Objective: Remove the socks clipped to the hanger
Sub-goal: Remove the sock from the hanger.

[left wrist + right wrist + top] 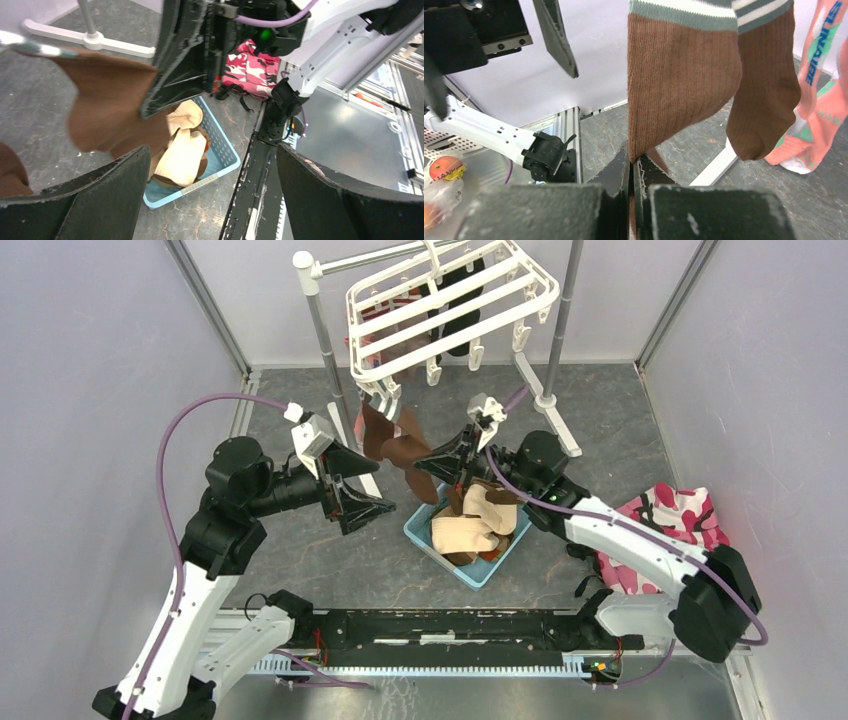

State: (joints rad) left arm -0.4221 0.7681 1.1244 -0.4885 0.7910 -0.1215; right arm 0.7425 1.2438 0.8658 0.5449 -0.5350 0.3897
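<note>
Pinching the lower edge of a brown sock [679, 85] between its closed fingers, the right pincer [631, 172] points toward the left pincer. The sock rises straight above the closed tips to a cuff with grey and white bands. In the top view it hangs under the left end of the hanger [352, 330].

Just right of this pincer, in its own camera, a second brown sock [764, 100] hangs beside the first. A coral sock [819, 100] with lettering hangs beyond that.

The left pincer [380, 490] stands wide open and holds nothing. Its tips face the right pincer, near it but apart, with the brown sock just ahead of them.

Below the two pincers sits the light blue basket [432, 555], where cream and brown socks [470, 530] lie heaped. A pink camouflage cloth [670, 520] lies beside the right arm, well behind its pincer.
</note>
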